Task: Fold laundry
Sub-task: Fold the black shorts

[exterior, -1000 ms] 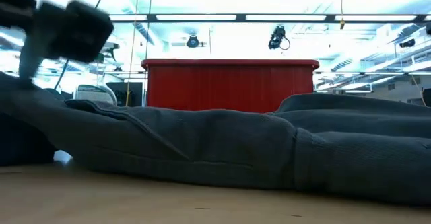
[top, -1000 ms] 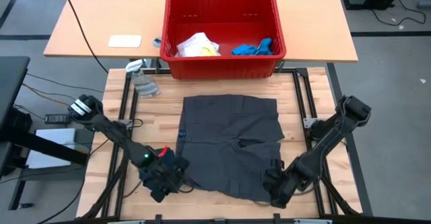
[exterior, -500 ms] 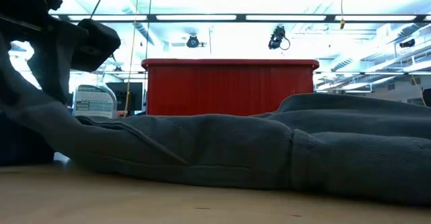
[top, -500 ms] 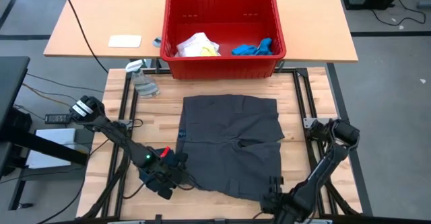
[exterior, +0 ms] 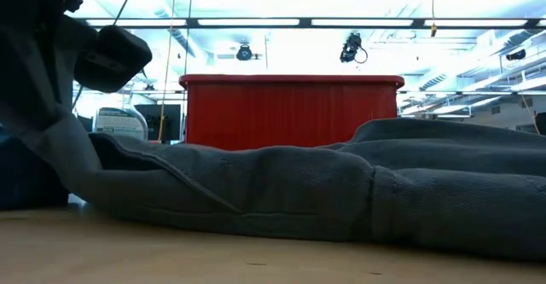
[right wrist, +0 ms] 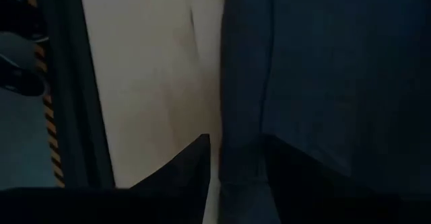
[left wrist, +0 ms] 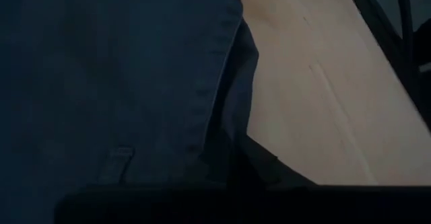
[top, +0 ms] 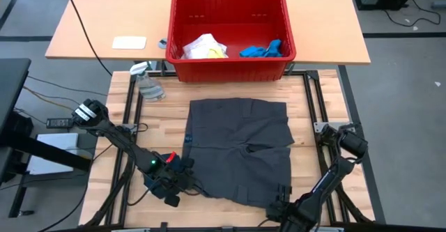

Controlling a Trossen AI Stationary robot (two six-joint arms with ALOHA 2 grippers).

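Here, two tools: left tool (top: 182, 183) and right tool (top: 281, 205), the left clamped onto one grey shorts (top: 240, 148), the right still part open at them.

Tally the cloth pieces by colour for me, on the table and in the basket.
Dark grey: 1, the shorts spread on the wooden table.
Navy: 1, a small piece at the left gripper.
Pale yellow-white: 1, a shirt in the red basket.
Bright blue: 1, a piece in the basket.
Total: 4.
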